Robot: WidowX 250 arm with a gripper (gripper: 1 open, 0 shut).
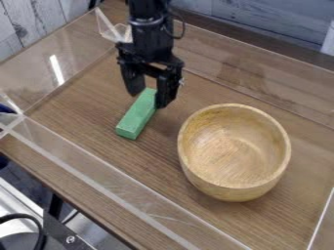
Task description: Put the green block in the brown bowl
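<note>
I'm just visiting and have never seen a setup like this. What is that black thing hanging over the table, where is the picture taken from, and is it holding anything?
The black thing is a robot arm ending in a gripper, a two-fingered claw pointing straight down. The one camera looks down at the wooden table from the front, at an angle; clear plastic walls fence it in. On the table lie a green block and, to its right, an empty brown bowl. The claw is open, its fingers straddling the block's far end. It holds nothing yet.

green block left of brown bowl (apart)
</note>
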